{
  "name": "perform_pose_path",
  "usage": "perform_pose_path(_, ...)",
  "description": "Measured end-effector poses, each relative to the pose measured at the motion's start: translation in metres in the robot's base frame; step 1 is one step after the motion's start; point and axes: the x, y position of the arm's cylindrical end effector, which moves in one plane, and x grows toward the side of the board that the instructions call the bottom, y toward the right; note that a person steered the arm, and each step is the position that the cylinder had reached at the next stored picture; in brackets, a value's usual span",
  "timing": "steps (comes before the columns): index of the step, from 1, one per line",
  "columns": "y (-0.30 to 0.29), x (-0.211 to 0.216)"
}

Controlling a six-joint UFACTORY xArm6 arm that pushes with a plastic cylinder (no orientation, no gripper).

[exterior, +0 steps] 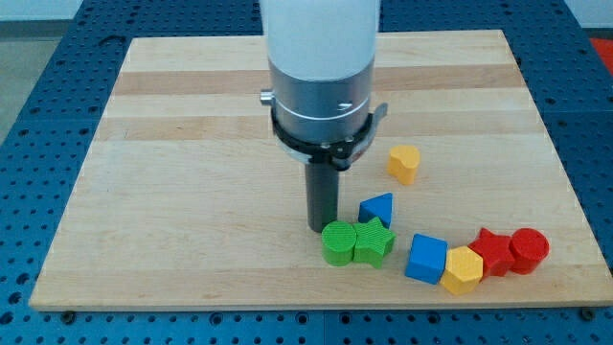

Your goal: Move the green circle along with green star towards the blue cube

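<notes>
The green circle [337,243] and the green star [374,242] sit side by side, touching, near the view's bottom. The blue cube [426,259] lies just to the right of the star, with a small gap between them. My tip [321,228] stands right above the green circle's upper left edge, at or very near it. The arm's white and grey body rises above the rod.
A blue triangle [377,208] lies just above the star. A yellow block [463,269], a red star [492,251] and a red cylinder [529,248] line up to the right of the blue cube. Another yellow block [404,164] sits higher. The board's bottom edge [316,305] is close.
</notes>
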Motion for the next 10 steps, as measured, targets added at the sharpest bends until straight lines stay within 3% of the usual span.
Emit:
perform_pose_path(4, -0.009, -0.003)
perform_pose_path(7, -0.028, 0.021)
perform_pose_path(10, 0.009, 0.021)
